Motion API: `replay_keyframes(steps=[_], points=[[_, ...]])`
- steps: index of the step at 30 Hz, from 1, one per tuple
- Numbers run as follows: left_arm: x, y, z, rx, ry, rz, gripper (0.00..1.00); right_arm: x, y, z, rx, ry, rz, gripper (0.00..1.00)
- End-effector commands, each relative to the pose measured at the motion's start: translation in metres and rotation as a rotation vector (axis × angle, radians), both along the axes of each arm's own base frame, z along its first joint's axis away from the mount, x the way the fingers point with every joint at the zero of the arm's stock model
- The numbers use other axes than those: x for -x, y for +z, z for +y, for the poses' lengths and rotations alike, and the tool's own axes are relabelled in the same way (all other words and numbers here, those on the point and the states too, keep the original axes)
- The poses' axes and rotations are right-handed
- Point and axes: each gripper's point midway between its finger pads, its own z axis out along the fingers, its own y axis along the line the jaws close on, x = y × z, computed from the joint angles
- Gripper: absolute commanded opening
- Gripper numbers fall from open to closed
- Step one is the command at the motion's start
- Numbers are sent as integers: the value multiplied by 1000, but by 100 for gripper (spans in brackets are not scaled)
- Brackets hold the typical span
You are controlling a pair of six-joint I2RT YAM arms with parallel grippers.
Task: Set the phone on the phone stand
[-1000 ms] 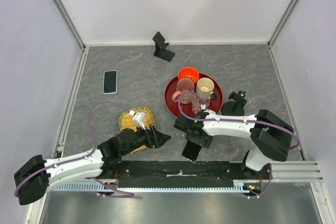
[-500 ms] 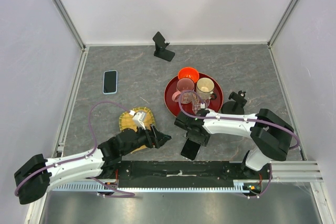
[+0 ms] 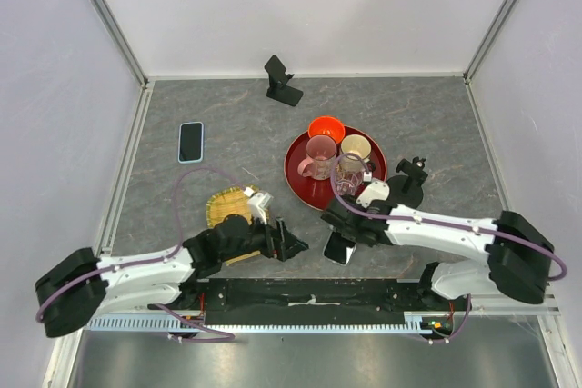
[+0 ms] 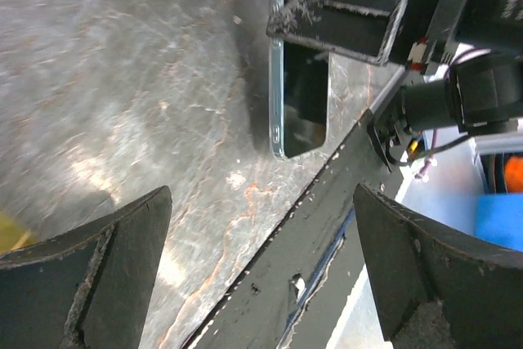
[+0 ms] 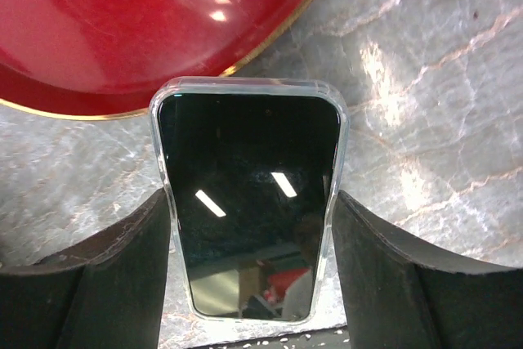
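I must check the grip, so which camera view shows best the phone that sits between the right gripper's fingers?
The right wrist view: the phone fills it, screen toward the camera, held between two fingers. The left wrist view shows it obliquely, from the side. The top view shows it small and partly covered.

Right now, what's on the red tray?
An orange bowl, a pink mug, a beige cup and a clear glass. The right arm covers part of the tray's near rim.

No text, brand, number or sign can be read in any view: only reflections are shown on the phone [image 5: 249,202] screen, and the second phone [image 3: 191,142] at 10 o'clock is too small to be judged.
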Motion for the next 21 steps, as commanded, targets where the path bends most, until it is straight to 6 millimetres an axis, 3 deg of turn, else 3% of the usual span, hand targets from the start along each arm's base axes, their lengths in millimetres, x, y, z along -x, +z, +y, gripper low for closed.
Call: replay_keyframes(steps=[1,2,3,9,14,17,20,21], points=[[12,41,-46,68,-245,-83,99,-26,32,2,-81,18,-206,0],[13,26,-51,27,-270,-43,99,-28,40,3,-117,18,-242,0],[11,34,-60,41,-281,-46,99,-29,44,1,-123,23,-262,0],[-9,27,-81,15,-241,-14,98,-36,81,-11,-170,28,-385,0],[-10,27,-105,26,-315,-4,92,-35,103,-13,-217,50,-438,0],[-7,37,-118,85,-370,-20,86,-33,113,-13,-241,72,-454,0],[-5,50,-128,165,-410,-30,73,-32,118,-10,-244,109,-462,0],[-4,52,-129,187,-415,-18,63,-30,119,-6,-254,140,-455,0]])
